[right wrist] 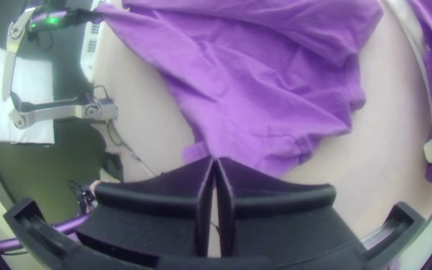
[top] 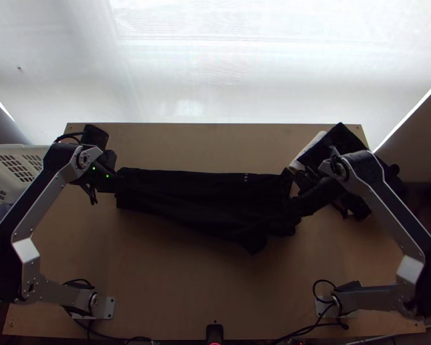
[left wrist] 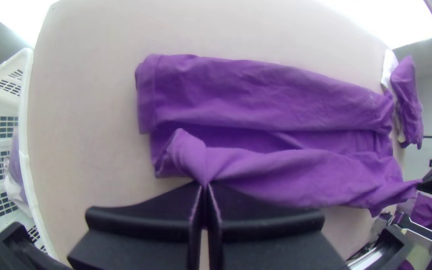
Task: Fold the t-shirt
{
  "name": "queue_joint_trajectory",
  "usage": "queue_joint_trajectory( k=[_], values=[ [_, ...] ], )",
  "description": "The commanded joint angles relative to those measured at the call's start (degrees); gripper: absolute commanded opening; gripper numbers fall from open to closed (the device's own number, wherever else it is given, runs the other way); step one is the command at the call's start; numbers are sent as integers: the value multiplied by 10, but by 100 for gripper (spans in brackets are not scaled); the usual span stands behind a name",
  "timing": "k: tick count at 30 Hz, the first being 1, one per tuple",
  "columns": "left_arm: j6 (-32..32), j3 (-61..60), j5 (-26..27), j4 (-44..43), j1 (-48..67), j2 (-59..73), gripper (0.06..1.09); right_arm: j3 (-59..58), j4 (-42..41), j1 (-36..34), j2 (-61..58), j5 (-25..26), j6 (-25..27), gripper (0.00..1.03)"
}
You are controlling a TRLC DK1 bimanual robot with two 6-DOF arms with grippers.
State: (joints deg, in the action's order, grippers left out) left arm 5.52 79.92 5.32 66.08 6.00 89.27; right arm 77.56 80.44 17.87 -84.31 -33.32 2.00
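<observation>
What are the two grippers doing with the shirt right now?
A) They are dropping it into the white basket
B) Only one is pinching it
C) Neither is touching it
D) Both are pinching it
D: the left gripper and right gripper each have their fingers closed on an edge of the t-shirt.
</observation>
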Motion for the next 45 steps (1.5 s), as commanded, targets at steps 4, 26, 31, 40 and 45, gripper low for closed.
queue_joint_trajectory(
  k=[4, 26, 31, 40, 45],
  values=[
    [21, 45, 0, 4, -27, 54, 10, 131, 16, -35, -140, 12, -31, 3],
    [70, 83, -21, 8, -20, 90, 10, 307, 10, -85, -377, 19, -39, 3],
    [81, 83, -30, 8, -29, 112, 10, 359, 10, -93, -413, 29, -42, 3],
    [87, 78, -52, 7, -47, 165, 10, 391, 9, -93, -444, 55, -42, 3],
    [85, 67, -78, -1, -53, 188, 10, 391, 9, -93, -447, 69, -40, 3]
  ],
)
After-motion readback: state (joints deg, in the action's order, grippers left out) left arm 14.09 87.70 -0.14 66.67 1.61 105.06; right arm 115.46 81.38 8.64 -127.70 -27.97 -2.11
